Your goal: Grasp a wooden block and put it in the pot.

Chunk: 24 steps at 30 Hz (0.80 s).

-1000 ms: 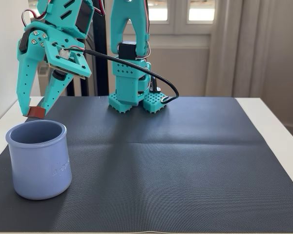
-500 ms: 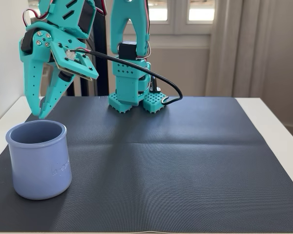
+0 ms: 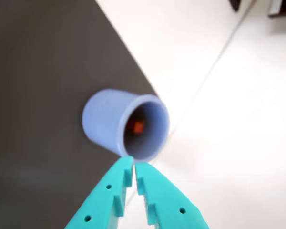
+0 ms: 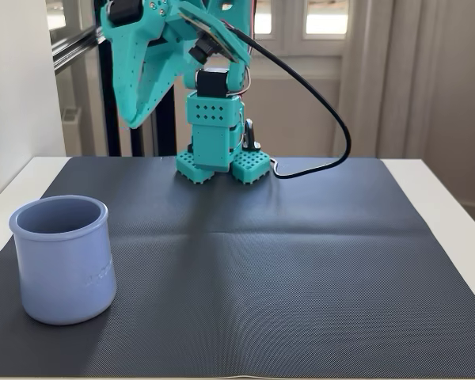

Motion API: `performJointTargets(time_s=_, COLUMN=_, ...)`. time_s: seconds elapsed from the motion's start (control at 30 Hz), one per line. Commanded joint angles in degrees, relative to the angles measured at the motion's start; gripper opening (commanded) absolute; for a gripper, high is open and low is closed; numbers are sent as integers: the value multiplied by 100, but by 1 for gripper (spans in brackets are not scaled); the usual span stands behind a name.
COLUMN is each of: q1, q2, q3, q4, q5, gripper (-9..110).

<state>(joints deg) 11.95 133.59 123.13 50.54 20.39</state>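
Note:
The periwinkle-blue pot [image 4: 63,261] stands upright at the front left of the dark mat in the fixed view. In the wrist view the pot [image 3: 107,121] is seen at a slant, and a small reddish-brown piece, the wooden block [image 3: 137,127], lies inside it. In the fixed view the block is hidden by the pot's wall. My teal gripper [image 3: 133,167] points at the pot's rim in the wrist view, its jaws nearly together with nothing between them. In the fixed view the gripper [image 4: 134,119] hangs high above the mat, behind and to the right of the pot.
The dark ribbed mat [image 4: 285,253] covers most of the white table [image 4: 451,214]. The arm's teal base [image 4: 218,158] stands at the mat's far edge with a black cable [image 4: 332,134] looping to its right. A white wall is at the left.

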Motion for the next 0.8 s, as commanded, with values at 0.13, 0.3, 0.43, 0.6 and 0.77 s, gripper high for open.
performJointTargets(time_s=0.13, q1=-650, q2=1679, q3=1310, q4=-88, q5=-949, gripper=0)
performJointTargets(time_s=0.3, q1=-958, q2=2742, q3=2452, q4=-88, q5=-1362, gripper=0)
performJointTargets(time_s=0.43, q1=-984, q2=3647, q3=3331, q4=-53, q5=-1485, gripper=0)
performJointTargets(time_s=0.6, q1=-1397, q2=4737, q3=4087, q4=-44, q5=-1819, gripper=0)
performJointTargets(time_s=0.77, q1=-1485, q2=5476, q3=4755, q4=-35, q5=-1784, gripper=0)
